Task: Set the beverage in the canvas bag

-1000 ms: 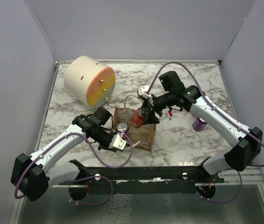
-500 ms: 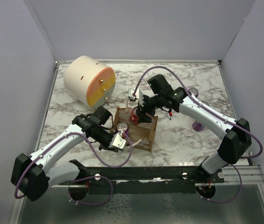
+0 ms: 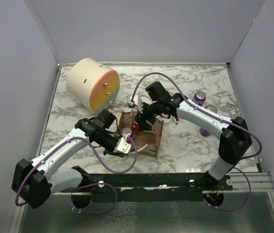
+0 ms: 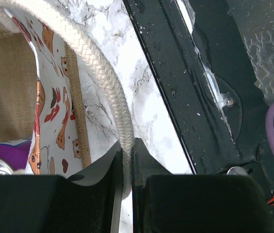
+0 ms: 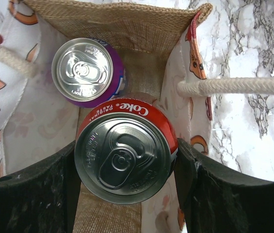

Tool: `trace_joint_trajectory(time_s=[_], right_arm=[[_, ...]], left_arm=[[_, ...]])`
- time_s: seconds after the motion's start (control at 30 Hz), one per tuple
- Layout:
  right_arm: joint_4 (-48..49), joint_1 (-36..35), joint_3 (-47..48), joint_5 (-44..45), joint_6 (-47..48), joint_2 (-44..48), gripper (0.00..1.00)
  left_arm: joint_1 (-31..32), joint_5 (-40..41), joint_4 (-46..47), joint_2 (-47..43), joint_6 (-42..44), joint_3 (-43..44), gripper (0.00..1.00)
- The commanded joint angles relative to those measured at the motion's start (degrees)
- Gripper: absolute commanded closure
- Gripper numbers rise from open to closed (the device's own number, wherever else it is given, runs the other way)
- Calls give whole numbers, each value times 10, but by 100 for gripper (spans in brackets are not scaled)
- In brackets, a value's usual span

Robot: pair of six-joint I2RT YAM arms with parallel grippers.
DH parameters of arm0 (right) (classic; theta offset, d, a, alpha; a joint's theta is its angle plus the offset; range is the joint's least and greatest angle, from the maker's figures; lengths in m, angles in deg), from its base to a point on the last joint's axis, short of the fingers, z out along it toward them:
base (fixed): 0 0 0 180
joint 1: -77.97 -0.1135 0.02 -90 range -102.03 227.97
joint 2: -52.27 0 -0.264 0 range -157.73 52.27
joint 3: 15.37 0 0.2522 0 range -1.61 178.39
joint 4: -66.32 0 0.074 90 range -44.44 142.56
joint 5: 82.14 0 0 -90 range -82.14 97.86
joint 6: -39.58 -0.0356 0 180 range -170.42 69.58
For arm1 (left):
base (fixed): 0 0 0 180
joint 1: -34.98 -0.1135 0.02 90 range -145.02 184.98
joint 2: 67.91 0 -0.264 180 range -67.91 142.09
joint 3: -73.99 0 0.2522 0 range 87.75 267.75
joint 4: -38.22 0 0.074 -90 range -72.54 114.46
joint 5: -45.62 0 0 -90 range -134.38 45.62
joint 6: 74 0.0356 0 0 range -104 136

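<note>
The canvas bag [image 3: 152, 140] stands open in the middle of the table, tan with a white printed band [image 4: 50, 92]. My right gripper [image 3: 139, 119] is over its mouth, shut on the beverage, a red Coke can [image 5: 125, 156], upright and gripped by its sides. The can hangs inside the bag's [image 5: 108, 20] opening, beside a purple can [image 5: 86, 72] that stands on the bag's floor. My left gripper [image 4: 126, 158] is at the bag's near side, shut on one cream rope handle [image 4: 102, 62] and holding it out from the bag. The other handle [image 5: 233, 86] lies over the far rim.
A large cream-and-orange cylinder [image 3: 92, 83] lies at the back left. Two more purple cans [image 3: 199, 97] [image 3: 206, 130] stand on the marble to the right of the bag. A black rail [image 3: 161, 180] runs along the table's near edge.
My right arm has swung left and lowered the red can from above the bag's opening into its mouth. The left gripper has kept its hold on the handle.
</note>
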Motion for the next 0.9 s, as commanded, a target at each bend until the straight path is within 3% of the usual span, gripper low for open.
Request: trace_joint_trajectory(time_s=[0.0,0.3,0.87], right_arm=[[65,-6,-5,-51,-33,-17,99],[82,-21,0,-60,-46,-55,99],[146,-39,12,33,-113,-72,95]], left_arm=[[-4,-21,10,-5,17,4,88],[-4,-19,17,-12,21,-7,88],[-4,-5,12,-10,32,-14,92]])
